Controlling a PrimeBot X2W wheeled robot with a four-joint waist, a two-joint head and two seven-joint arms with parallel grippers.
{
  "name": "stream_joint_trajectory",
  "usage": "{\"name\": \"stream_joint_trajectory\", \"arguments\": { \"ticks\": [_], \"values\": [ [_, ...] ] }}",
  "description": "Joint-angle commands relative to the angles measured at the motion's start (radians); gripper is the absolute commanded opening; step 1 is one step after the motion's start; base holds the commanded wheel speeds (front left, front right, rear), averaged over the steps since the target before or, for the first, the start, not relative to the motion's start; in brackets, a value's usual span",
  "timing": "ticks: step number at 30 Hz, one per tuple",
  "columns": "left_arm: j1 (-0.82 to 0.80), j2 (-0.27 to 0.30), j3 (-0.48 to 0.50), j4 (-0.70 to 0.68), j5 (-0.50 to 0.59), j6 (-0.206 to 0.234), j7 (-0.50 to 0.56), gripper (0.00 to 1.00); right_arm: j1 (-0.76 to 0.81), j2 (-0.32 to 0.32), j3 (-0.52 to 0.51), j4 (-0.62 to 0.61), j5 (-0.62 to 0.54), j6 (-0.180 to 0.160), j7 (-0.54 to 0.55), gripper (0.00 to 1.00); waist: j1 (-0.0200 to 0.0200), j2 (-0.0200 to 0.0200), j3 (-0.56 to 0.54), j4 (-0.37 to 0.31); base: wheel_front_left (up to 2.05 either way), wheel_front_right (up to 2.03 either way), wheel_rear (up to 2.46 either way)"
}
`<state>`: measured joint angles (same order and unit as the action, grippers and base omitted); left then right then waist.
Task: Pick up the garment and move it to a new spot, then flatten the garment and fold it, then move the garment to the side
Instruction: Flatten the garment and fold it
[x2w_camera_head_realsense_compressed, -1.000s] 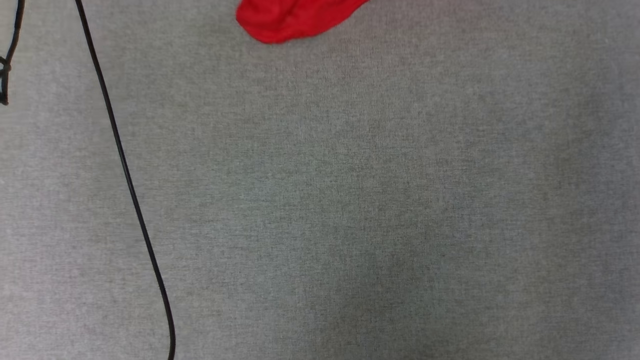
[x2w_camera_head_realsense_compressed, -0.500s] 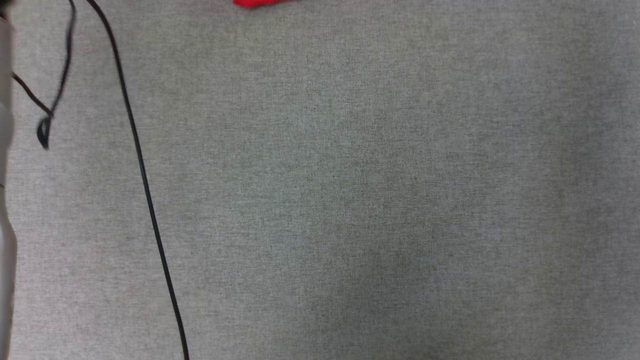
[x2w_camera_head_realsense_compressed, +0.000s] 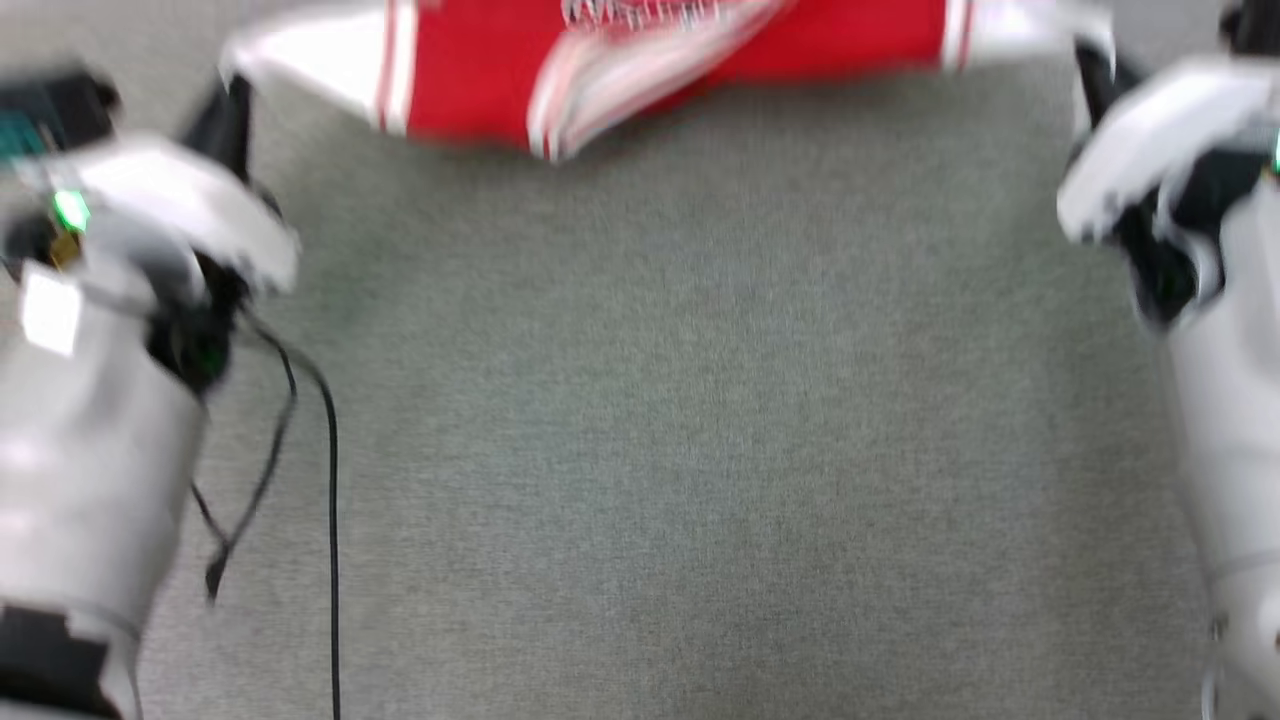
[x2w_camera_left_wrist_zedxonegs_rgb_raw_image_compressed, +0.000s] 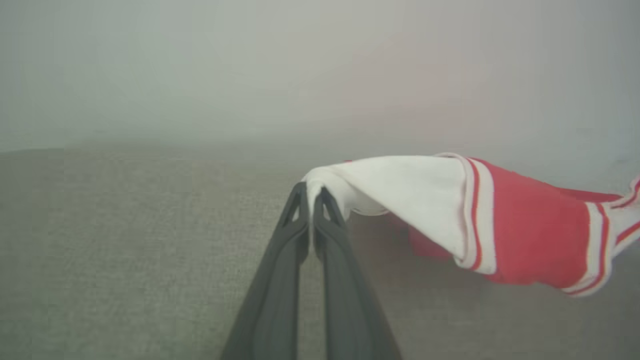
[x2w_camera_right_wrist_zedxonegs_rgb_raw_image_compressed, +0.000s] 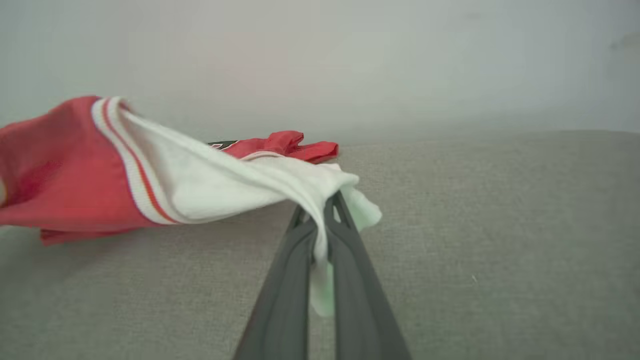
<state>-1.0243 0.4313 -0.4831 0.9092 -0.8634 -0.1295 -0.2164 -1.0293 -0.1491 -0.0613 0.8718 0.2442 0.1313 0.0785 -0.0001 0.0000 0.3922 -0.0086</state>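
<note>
The garment (x2w_camera_head_realsense_compressed: 470, 70) is soft matt cloth: red body, white sleeve ends, and stripe trim that looks ribbed. The counter (x2w_camera_head_realsense_compressed: 700, 450) is covered in grey woven cloth, matt, with a fine, even grain and no sheen. The left claw (x2w_camera_left_wrist_zedxonegs_rgb_raw_image_compressed: 310, 192) is dark, smooth and matt, plastic by appearance. The right claw (x2w_camera_right_wrist_zedxonegs_rgb_raw_image_compressed: 325, 205) has the same finish. The arm casings (x2w_camera_head_realsense_compressed: 90, 450) are a pale, smooth hard shell with slight gloss, though blurred. The cable (x2w_camera_head_realsense_compressed: 332, 500) has a smooth black sheath.
</note>
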Motion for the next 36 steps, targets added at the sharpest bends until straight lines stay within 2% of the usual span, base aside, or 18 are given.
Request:
{"name": "stream_joint_trajectory", "arguments": {
  "ticks": [1,9,15,26,31,36],
  "values": [
    [0.060,-0.001,-0.006,-0.016,-0.020,-0.002,-0.011,0.00,0.060,-0.014,0.004,-0.016,0.022,-0.001,0.002,0.00,0.0001,0.0000,-0.072,0.014,0.00,0.00,0.00],
    [0.322,0.015,0.001,-0.082,-0.059,0.001,-0.043,0.00,0.354,-0.038,-0.013,-0.125,0.121,-0.001,0.008,0.00,0.0001,0.0000,-0.194,0.030,0.00,0.00,0.00],
    [0.510,0.025,0.019,-0.165,-0.055,0.034,-0.049,0.00,0.584,-0.042,-0.059,-0.242,0.158,-0.001,0.031,0.00,0.0001,0.0000,-0.283,0.041,0.00,0.00,0.00],
    [0.857,0.064,0.026,-0.407,-0.072,0.153,-0.042,0.00,0.973,0.040,-0.163,-0.545,0.148,-0.002,0.139,0.00,0.0001,0.0000,-0.401,0.056,0.00,0.00,0.00],
    [0.991,0.098,0.032,-0.559,-0.083,0.231,-0.023,0.00,1.120,0.076,-0.219,-0.697,0.128,-0.002,0.198,0.00,0.0001,0.0000,-0.410,0.067,0.00,0.00,0.00],
    [1.082,0.127,0.035,-0.700,-0.086,0.287,-0.004,0.00,1.242,0.094,-0.251,-0.818,0.082,-0.002,0.267,0.00,0.0001,0.0000,-0.406,0.080,0.00,0.00,0.00]
  ]
}}
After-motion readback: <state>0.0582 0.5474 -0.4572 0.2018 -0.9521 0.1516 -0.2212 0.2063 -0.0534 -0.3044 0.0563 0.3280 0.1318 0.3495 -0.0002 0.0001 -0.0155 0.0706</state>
